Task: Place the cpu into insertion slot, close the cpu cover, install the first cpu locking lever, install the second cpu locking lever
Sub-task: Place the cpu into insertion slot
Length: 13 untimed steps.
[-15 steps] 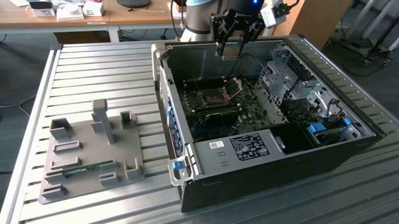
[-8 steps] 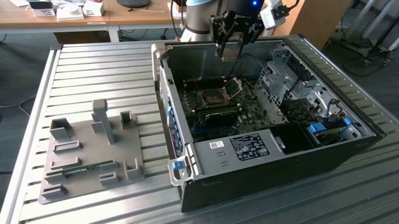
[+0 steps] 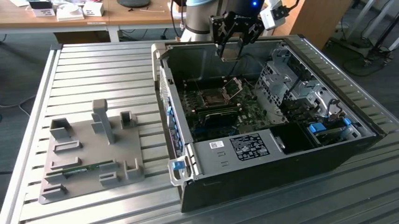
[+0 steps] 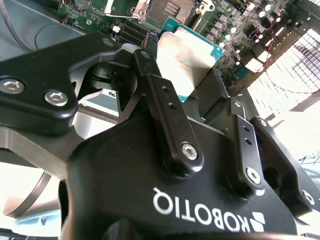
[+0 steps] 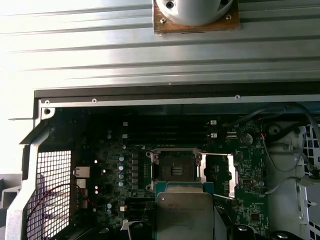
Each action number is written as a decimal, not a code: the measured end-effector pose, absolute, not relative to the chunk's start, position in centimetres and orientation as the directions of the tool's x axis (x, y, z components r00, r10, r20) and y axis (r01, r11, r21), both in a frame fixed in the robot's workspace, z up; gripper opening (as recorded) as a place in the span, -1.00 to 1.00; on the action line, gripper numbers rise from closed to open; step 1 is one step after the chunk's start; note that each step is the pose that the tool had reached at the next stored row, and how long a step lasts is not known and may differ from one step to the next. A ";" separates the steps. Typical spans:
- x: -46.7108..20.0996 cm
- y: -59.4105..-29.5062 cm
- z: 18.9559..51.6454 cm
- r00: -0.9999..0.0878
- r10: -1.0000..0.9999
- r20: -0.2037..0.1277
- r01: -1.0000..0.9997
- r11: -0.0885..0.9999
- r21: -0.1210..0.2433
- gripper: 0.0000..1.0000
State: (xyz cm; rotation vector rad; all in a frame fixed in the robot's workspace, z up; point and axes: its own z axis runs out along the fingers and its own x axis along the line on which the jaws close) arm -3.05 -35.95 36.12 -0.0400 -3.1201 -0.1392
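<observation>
**Item 1: gripper** (image 3: 230,50). Closed on the cpu, pinching it by two opposite edges between its black fingers (image 4: 165,107). It hangs inside the top opening of the computer case (image 3: 163,65), well above the insertion slot.

**Item 2: cpu** (image 5: 185,212). Held in the gripper, clear of the board, with its pale silver face and green border visible in both wrist views. In the first wrist view its edges run parallel to the slot's rim and one edge sits just short of that rim, so it looks squared to the slot but offset to one side of it.

**Item 3: insertion slot** (image 5: 175,167). A dark square socket with a silver rim on the green motherboard (image 5: 112,165). It is uncovered and has no chip seated in it. As a judgement, it lies below the gripper and a little ahead of the chip's leading edge, so the relation that matters is a short sideways offset plus the drop.

**Item 4: cpu cover** (image 5: 219,172). Swung open, it stands at the slot's edge toward the exterior view's right and leaves the slot unobstructed.

**Item 5: locking levers.** Their position cannot be told.

**Item 6: grey fixture tray** (image 3: 81,163). It rests on the slatted metal table (image 3: 93,70) outside the case, well apart from the slot toward the exterior view's left.
</observation>
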 end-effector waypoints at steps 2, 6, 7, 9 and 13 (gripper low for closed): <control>-3.1 -36.0 36.0 -1.000 0.025 0.019 0.026 0.996 0.089 0.08; -3.1 -36.0 35.7 -1.000 0.025 0.019 0.026 0.996 0.089 0.08; -3.1 -36.0 35.6 -1.000 0.025 0.019 0.026 0.996 0.089 0.08; -3.1 -36.0 35.5 -1.000 0.025 0.019 0.026 0.996 0.089 0.08; -3.1 -36.0 35.5 -1.000 0.025 0.019 0.026 0.996 0.089 0.08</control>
